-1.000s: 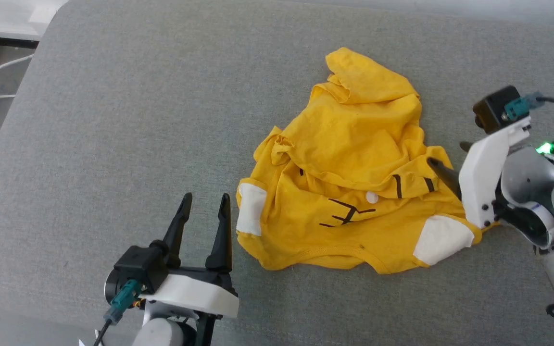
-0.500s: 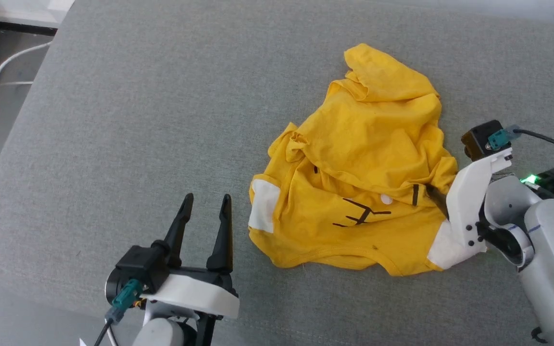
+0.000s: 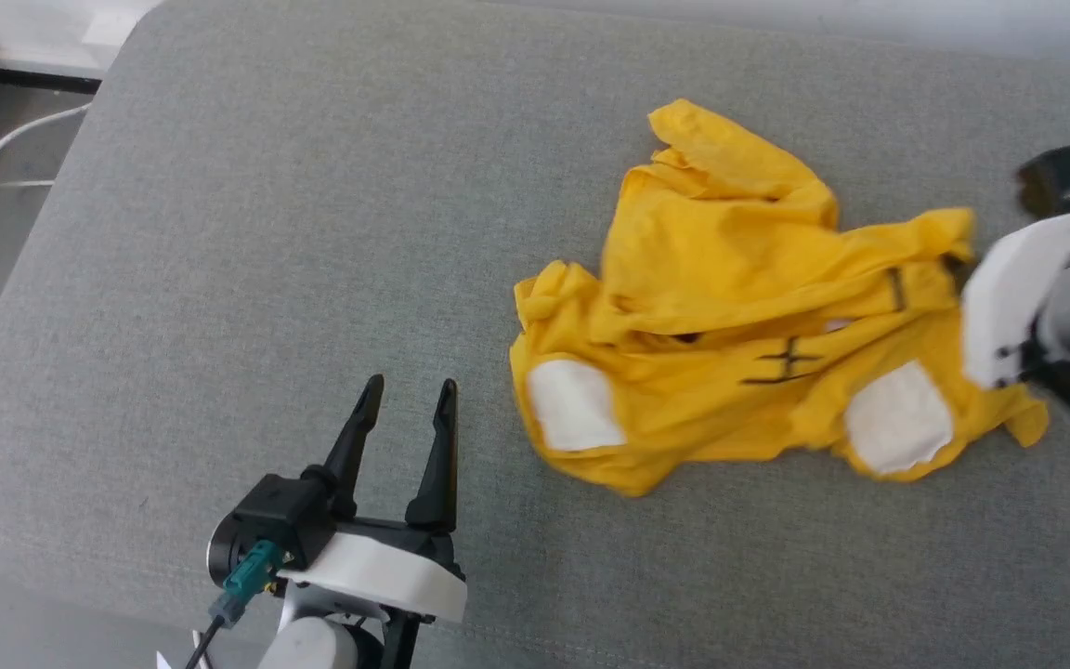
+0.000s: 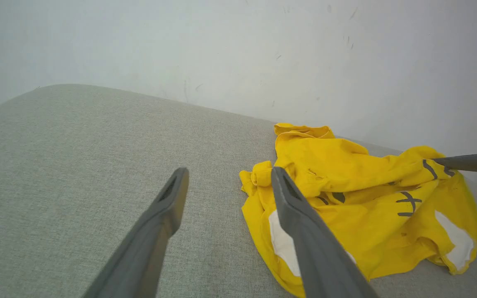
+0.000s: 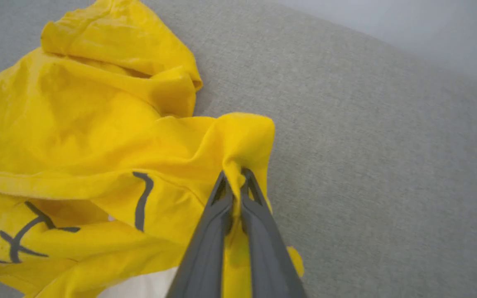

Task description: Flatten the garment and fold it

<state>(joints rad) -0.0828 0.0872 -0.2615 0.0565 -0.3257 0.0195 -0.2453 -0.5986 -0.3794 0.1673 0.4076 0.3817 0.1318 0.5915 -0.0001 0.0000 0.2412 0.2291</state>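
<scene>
Grey woven upholstery [image 3: 266, 232] spreads wide under the bright yellow, wrinkled short-sleeved cotton T-shirt [image 3: 758, 307], which lies crumpled right of centre, long axis running left to right, white patches [image 3: 575, 404] and thin black lines [image 3: 786, 362] facing up. At its right end the right gripper [image 5: 232, 178] is pinched tight on a fold of the cloth. The left gripper [image 3: 410, 386] stands apart, jaws wide and empty; the shirt's free left end lies ahead and to its right, so that end looks like its to take
</scene>
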